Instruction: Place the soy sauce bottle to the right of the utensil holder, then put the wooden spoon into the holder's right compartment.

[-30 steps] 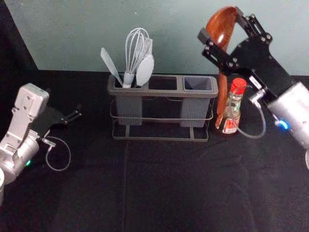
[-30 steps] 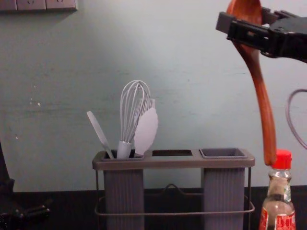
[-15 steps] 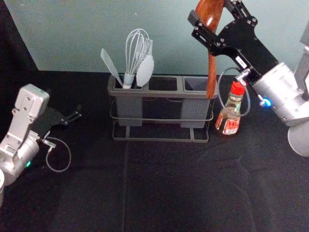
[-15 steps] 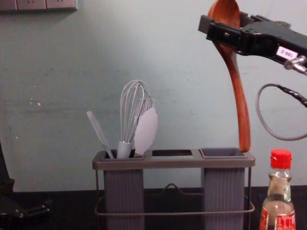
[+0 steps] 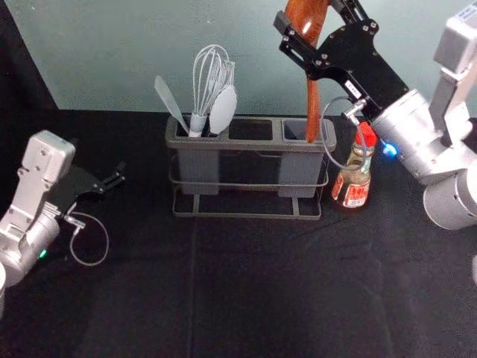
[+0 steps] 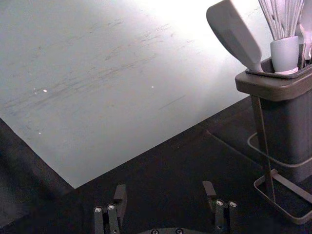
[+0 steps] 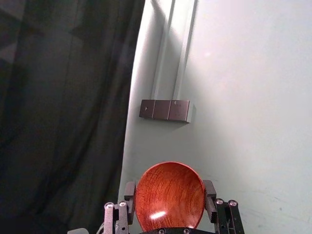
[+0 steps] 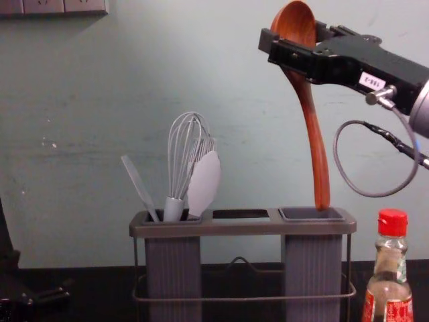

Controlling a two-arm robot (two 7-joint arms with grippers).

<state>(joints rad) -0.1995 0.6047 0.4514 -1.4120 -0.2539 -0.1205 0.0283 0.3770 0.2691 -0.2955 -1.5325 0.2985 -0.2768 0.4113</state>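
My right gripper [image 5: 314, 33] is above the holder's right end, shut on the wooden spoon [image 5: 312, 104] by its bowl. In the chest view the spoon [image 8: 315, 134] hangs handle down, its tip at the right compartment's [image 8: 312, 214] opening. The right wrist view has the bowl [image 7: 169, 195] between the fingertips of the right gripper [image 7: 169, 197]. The utensil holder [image 5: 250, 147] stands at mid-table; the soy sauce bottle [image 5: 353, 179] is upright to its right. My left gripper [image 5: 121, 176] is parked at the left, open in its wrist view [image 6: 165, 195].
A whisk [image 8: 190, 154], a white spoon [image 8: 204, 182] and a spatula [image 8: 139, 187] stand in the holder's left compartment. Behind the table is a pale wall [image 8: 80, 134]. A cable loop [image 8: 337, 161] hangs below the right gripper, above and left of the bottle.
The right gripper has carried the spoon left, from above the bottle to above the right compartment. The left arm, holder and bottle have stayed put.
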